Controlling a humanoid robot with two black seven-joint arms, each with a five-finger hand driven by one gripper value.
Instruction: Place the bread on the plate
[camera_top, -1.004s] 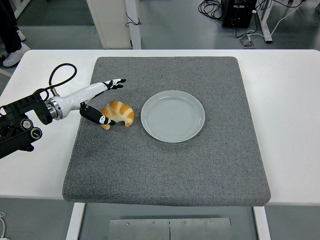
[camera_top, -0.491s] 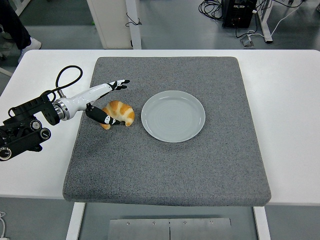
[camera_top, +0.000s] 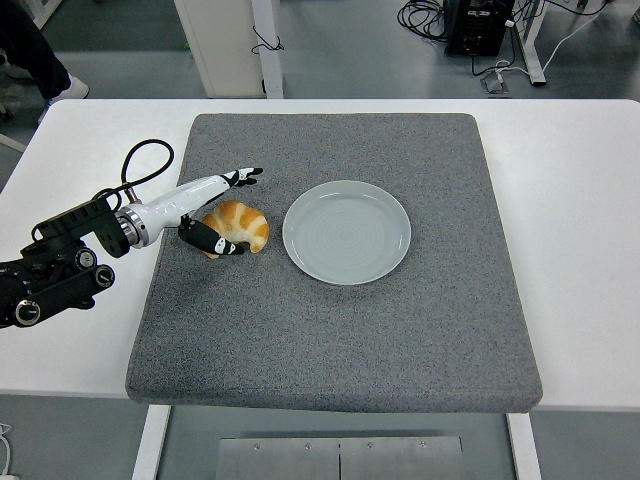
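Observation:
A golden croissant (camera_top: 240, 224) lies on the grey felt mat (camera_top: 330, 330), just left of an empty pale grey plate (camera_top: 346, 231). My left hand (camera_top: 228, 210) reaches in from the left edge and straddles the croissant's left end. Its upper fingers (camera_top: 240, 177) stretch out above the bread, and the thumb (camera_top: 215, 241) lies along the bread's lower left side, touching it. The hand is spread and has not closed around the bread. The right arm is out of view.
The mat covers the middle of a white table (camera_top: 580, 200). A black cable (camera_top: 140, 165) loops up from my left forearm. A person's leg and shoe (camera_top: 35, 45) show at the top left, beyond the table.
My left arm has slid rightward and a little lower, bringing the hand closer around the croissant's left end. The bread and plate have not moved. The person's foot shifted.

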